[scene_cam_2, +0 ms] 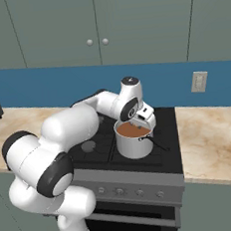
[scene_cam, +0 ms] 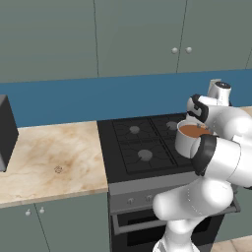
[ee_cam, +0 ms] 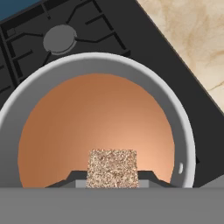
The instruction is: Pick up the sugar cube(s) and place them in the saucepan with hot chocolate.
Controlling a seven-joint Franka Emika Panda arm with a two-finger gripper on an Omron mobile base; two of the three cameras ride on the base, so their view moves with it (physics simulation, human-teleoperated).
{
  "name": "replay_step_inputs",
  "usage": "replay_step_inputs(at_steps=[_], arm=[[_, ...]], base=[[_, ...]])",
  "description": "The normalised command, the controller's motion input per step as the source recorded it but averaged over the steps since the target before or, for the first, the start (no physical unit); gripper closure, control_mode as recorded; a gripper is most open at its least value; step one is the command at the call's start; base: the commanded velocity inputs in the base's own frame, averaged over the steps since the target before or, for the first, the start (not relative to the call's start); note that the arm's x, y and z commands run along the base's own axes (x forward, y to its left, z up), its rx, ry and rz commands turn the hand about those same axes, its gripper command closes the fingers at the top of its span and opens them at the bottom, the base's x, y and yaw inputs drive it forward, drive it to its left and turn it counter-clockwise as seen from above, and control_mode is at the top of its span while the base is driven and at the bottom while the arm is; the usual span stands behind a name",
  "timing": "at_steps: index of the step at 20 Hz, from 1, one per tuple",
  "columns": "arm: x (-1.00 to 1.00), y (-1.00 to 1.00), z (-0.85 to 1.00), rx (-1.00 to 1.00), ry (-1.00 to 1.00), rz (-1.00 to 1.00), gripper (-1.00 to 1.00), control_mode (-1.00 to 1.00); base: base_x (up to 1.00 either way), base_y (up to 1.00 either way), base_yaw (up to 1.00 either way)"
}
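Observation:
In the hand view a tan speckled sugar cube (ee_cam: 112,168) sits between my two dark finger tips, and my gripper (ee_cam: 112,180) is shut on it. Right beneath it is the saucepan with hot chocolate (ee_cam: 177,127), a round silver pot full of brown liquid. From the right base view the gripper (scene_cam_2: 139,118) hangs just over the saucepan (scene_cam_2: 133,148), which stands on the front right burner with its thin black handle pointing right. The saucepan (scene_cam: 183,142) also appears behind my arm in the left base view. Another tiny sugar cube (scene_cam: 58,169) lies on the left counter.
The black stove (scene_cam: 138,147) has open burners left of and behind the pot. Beige counters (scene_cam_2: 214,138) flank it. A dark appliance (scene_cam: 6,133) stands at the far left. Grey cabinets (scene_cam_2: 94,24) hang above, and an outlet (scene_cam_2: 199,81) is on the blue wall.

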Motion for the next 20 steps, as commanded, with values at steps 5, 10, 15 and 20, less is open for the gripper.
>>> replay_step_inputs(at_steps=[5,10,15,20], arm=[[0.0,0.0,0.0,0.0,0.0,0.0,-1.0,-1.0],[0.0,0.0,0.0,0.0,0.0,0.0,-1.0,-1.0],[-0.14,0.0,0.0,0.0,-0.13,0.0,-1.0,-1.0],[-0.36,0.03,0.19,-0.11,-0.3,0.0,-1.0,-1.0]], base=[[0.0,0.0,0.0],[0.0,0.0,0.0],[0.0,0.0,0.0],[0.0,0.0,0.0]])
